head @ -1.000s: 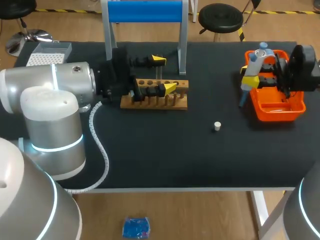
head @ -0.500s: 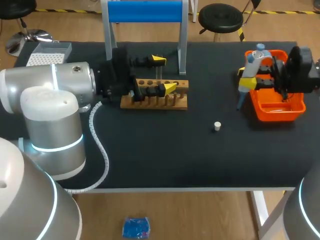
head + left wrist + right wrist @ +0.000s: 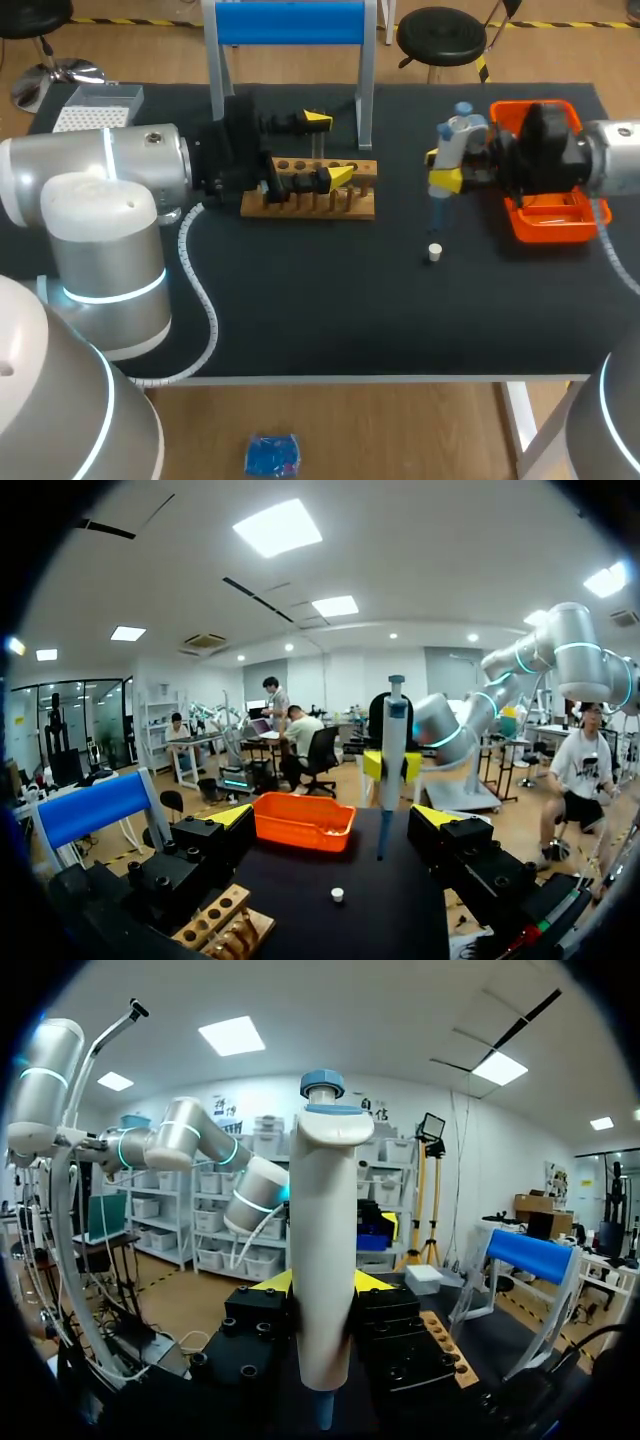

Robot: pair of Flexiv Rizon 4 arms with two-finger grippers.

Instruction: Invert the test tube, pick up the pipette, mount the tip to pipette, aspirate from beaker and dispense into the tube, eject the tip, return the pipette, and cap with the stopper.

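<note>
Two robot arms. The left arm (image 3: 100, 190) is made of thick silver-grey cylinders with a white rounded cap and a glowing pale-blue ring. A white ribbed cable (image 3: 212, 320) loops from it. The right arm (image 3: 615, 160) is silver-grey too. The left gripper (image 3: 328, 148) and right gripper (image 3: 440, 170) are black blocks with round screw recesses and bright yellow fingertips.

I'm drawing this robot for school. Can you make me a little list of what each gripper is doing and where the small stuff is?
Right gripper: shut on the pipette, holding it upright above the table
Left gripper: open, at the rack
Stopper: on the table, touching nothing
Tray: orange, under the right arm
</note>
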